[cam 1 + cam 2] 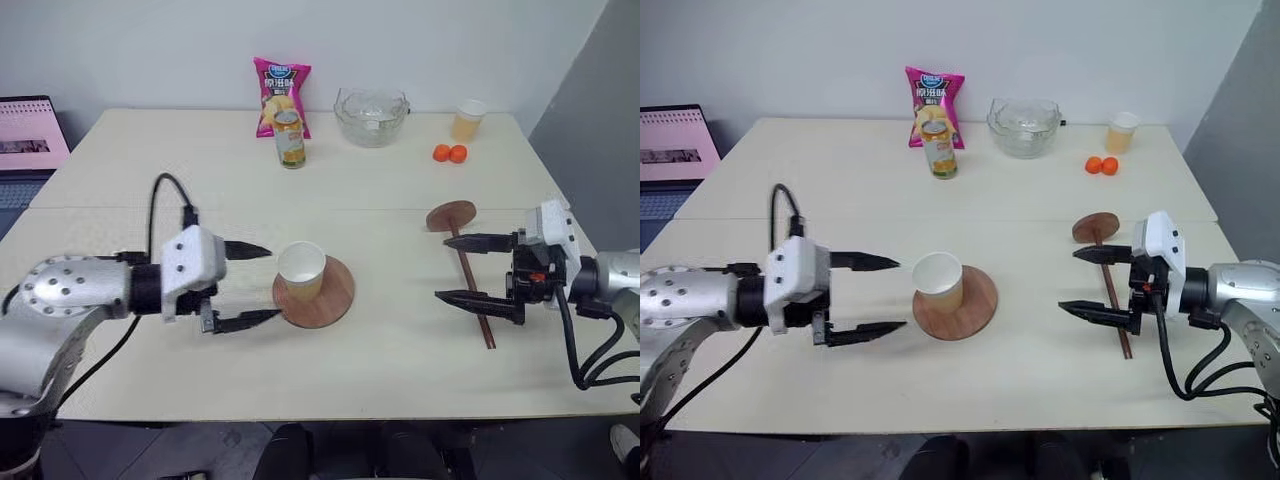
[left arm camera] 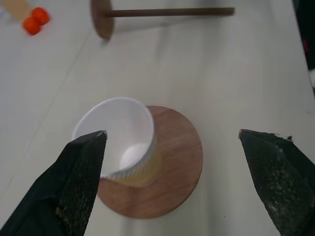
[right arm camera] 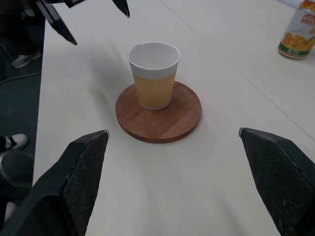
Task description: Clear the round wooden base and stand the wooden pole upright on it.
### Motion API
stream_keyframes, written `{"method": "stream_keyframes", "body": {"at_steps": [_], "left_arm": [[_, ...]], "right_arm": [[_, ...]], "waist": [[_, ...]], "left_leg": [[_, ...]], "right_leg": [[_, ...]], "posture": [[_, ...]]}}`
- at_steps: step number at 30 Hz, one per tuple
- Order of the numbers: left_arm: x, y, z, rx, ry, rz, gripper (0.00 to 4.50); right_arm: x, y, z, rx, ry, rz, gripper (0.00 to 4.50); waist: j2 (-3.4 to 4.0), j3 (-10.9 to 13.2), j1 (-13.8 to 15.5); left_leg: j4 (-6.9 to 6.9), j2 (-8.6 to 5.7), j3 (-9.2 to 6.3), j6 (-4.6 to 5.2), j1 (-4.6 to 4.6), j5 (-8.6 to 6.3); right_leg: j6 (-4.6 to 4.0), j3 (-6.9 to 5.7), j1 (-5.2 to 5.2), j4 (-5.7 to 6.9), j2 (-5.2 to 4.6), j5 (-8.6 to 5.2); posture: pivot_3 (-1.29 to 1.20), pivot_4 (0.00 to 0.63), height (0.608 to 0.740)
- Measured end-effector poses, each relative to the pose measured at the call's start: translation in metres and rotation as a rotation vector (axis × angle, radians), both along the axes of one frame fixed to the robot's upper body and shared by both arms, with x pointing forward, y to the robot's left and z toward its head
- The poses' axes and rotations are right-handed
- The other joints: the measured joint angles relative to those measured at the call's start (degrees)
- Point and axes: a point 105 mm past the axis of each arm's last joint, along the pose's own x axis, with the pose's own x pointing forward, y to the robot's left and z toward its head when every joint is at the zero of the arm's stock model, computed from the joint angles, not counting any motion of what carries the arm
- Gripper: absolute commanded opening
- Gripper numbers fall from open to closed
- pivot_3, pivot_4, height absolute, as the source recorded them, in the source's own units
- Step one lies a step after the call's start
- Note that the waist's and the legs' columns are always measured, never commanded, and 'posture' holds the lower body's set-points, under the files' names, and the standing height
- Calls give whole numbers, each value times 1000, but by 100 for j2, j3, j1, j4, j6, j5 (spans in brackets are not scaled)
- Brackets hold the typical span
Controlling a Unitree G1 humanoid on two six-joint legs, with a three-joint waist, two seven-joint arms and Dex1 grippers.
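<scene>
Round wooden base at frame centre on desk, paper cup standing on it. Left gripper wide, empty, beside cup. Right gripper wide, high above wooden pole.

Risk: careless grasp tips cup.

Pole lies flat; disc end toward frame top.

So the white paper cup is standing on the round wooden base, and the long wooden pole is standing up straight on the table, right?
Not quite. The white-and-yellow paper cup does stand on the round reddish-brown wooden base, but the long dark wooden pole is lying flat on the cream table, not standing up. The left eye view shows it.
</scene>
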Motion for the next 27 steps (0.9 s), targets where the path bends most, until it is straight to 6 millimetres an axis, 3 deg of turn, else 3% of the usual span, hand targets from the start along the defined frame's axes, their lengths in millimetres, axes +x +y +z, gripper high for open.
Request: {"method": "stream_keyframes", "body": {"at_steps": [6, 11, 27], "left_arm": [[25, 0, -16, 194, -74, -31, 4500], [32, -7, -25, 271, -99, -104, 4500], [44, -12, -40, 463, -200, -292, 979]], "right_arm": [[-9, 10, -1, 6, 0, 14, 4457], [-15, 12, -1, 15, 7, 6, 4457], [-17, 13, 3, 16, -13, -3, 4500]], "waist": [[-5, 4, -14], [-8, 6, -4], [-11, 7, -10]], "left_leg": [[0, 0, 2, 0, -3, 0], [4, -1, -1, 0, -7, 0], [6, -2, -3, 1, -8, 0]], "right_leg": [[1, 2, -3, -1, 4, 0], [1, -2, -3, -1, 4, 0], [2, -4, -3, 0, 8, 0]], "posture": [[0, 150, 740], [0, 150, 740], [0, 150, 740]]}}
